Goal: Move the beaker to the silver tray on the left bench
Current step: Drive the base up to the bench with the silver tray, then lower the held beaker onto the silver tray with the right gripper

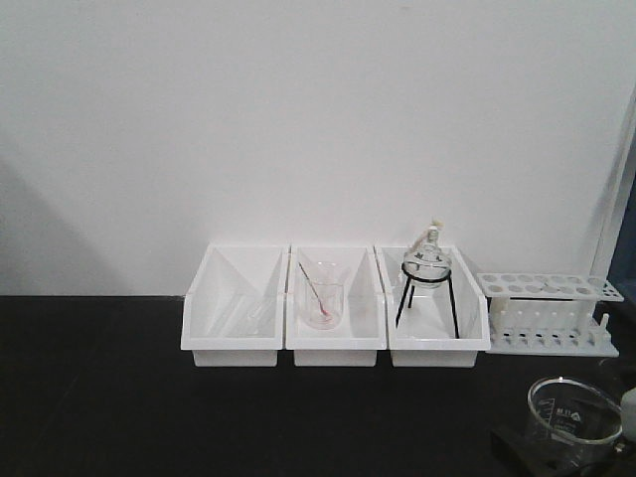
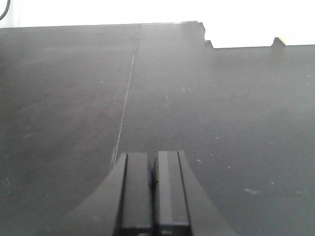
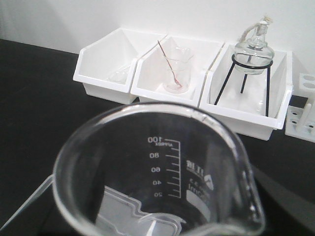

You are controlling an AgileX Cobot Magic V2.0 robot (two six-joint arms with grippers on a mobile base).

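Standing at the lower right of the front view, the beaker (image 1: 574,412) is seen upright, clear and wide-rimmed, with faint white print on its side. Its base is cut off by the edge of that view, so it cannot be told whether it rests on the black worktop (image 1: 99,397). In the right wrist view the beaker fills the foreground, and a printed scale from 20 to 100 is read through its wall. It is flanked by the right fingers (image 3: 288,196), both dark. Both are set against its sides, so the beaker is gripped between them. The left fingers (image 2: 138,191) are shown pressed flat against each other, pointed across bare worktop crossed by a thin seam. Three white bins are lined up side by side against the white wall. In the left bin (image 1: 234,343) only a faint glass shape is made out. In the middle bin (image 1: 335,343) a second beaker (image 1: 323,303) is stood with a pink-tipped rod leaning in it. In the right bin (image 1: 437,343) a round flask (image 1: 427,263) is carried on a black wire tripod (image 1: 427,303). A white tube rack (image 1: 552,318) is placed just beside that bin, and the gripped beaker is found in front of the rack, well apart from the bins.
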